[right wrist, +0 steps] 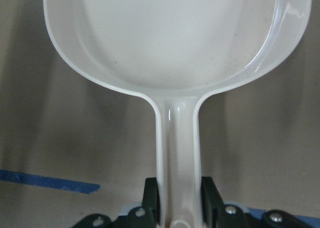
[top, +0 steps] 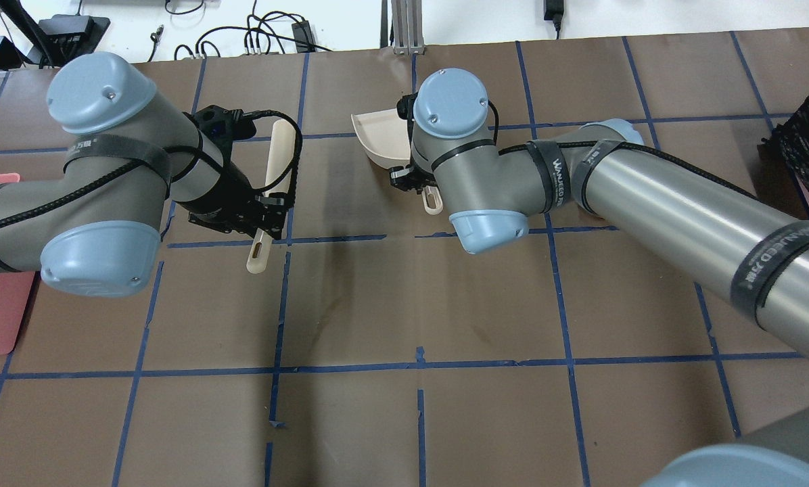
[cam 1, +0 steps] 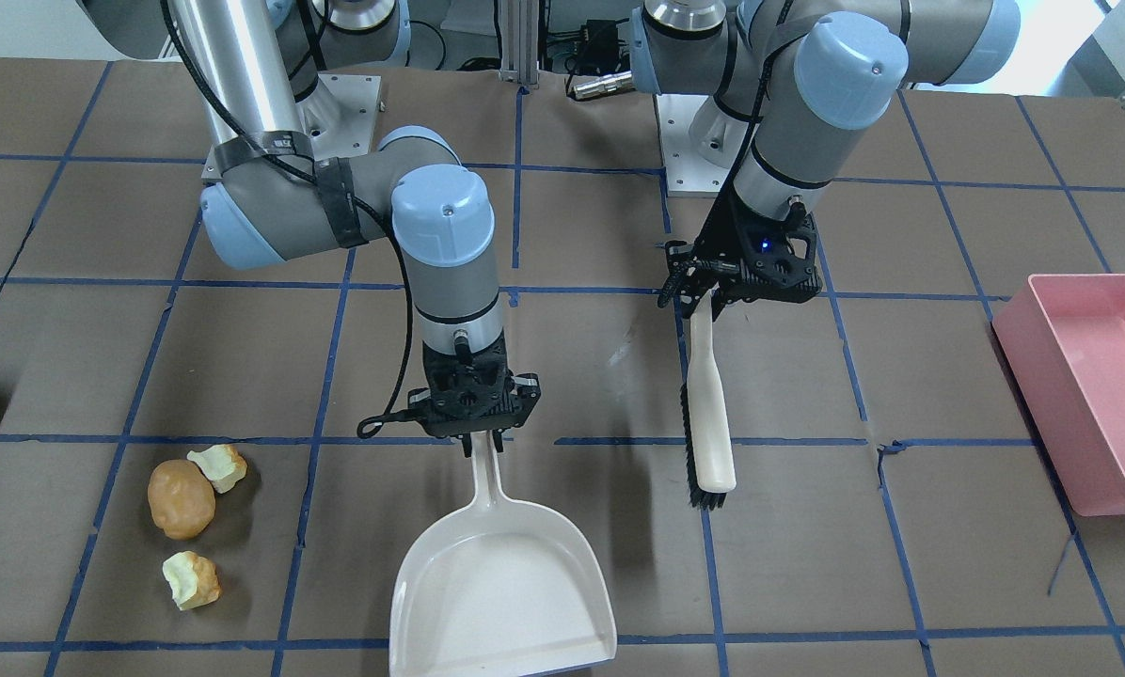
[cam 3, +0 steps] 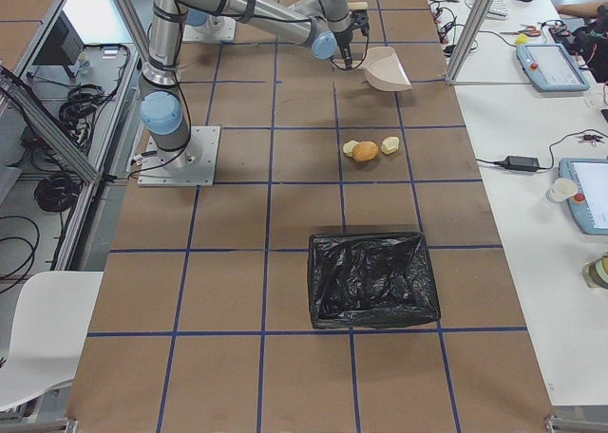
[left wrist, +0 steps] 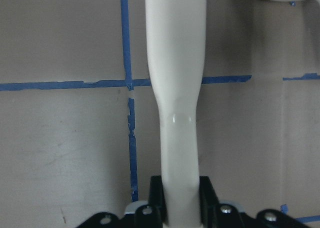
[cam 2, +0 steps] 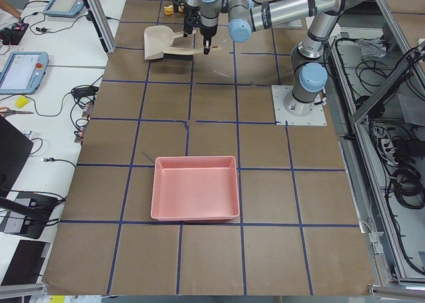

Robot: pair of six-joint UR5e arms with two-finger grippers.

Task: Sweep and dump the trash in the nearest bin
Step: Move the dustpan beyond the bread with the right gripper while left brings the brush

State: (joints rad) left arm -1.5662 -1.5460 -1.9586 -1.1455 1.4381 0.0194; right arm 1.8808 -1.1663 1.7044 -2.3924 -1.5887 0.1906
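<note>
The trash lies on the table in the front view: an orange-brown lump (cam 1: 182, 498) and two pale bitten chunks (cam 1: 219, 467) (cam 1: 191, 580). It also shows in the right side view (cam 3: 366, 150). My right gripper (cam 1: 483, 437) is shut on the handle of the white dustpan (cam 1: 501, 588), which sits to the right of the trash in the front view. The right wrist view shows the pan (right wrist: 175, 38) with nothing in it. My left gripper (cam 1: 708, 301) is shut on the handle of the cream brush (cam 1: 710, 414), its bristles low over the table. The trash is hidden in the overhead view.
A pink bin (cam 1: 1089, 376) stands on my left side, also in the left side view (cam 2: 196, 187). A black-lined bin (cam 3: 372, 279) stands on my right side, closer to the trash. Blue tape lines cross the brown table.
</note>
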